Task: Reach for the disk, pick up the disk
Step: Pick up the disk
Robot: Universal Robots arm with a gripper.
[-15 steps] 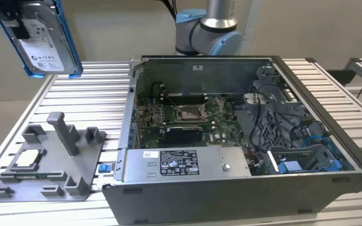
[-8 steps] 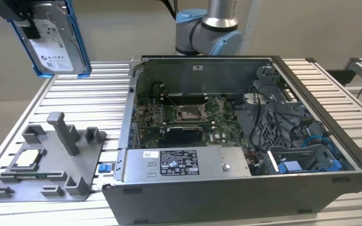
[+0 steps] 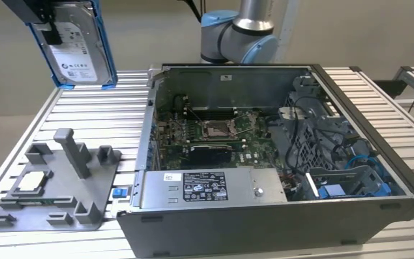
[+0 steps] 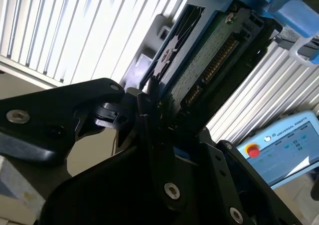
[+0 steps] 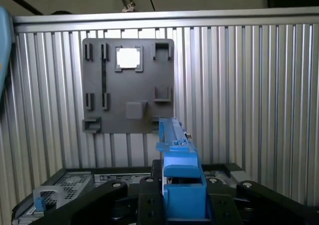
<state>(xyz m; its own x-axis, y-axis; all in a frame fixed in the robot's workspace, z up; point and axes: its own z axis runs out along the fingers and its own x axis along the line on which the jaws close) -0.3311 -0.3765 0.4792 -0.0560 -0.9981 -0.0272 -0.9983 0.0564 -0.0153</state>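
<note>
The disk (image 3: 81,48), a silver-grey drive with a white label in a bright blue bracket, hangs upright high above the table's far corner at the exterior view's left. My gripper (image 3: 47,27) is shut on its upper end, black fingers clamping both faces. In the first wrist view the disk's blue bracket edge (image 5: 175,150) stands out between the two black fingers (image 5: 148,197), with the gripper (image 5: 182,197) closed round it. In the second wrist view the disk's circuit-board side (image 4: 209,56) rises out of the gripper (image 4: 159,120).
An open computer case (image 3: 379,162) fills the table's middle and right, with a long grey box (image 3: 207,186) bearing a sticker at its front. A grey fixture plate (image 3: 56,189) (image 5: 128,85) holding a small silver chip (image 3: 34,181) (image 5: 128,58) lies at the near left. A pendant (image 4: 284,145) lies below.
</note>
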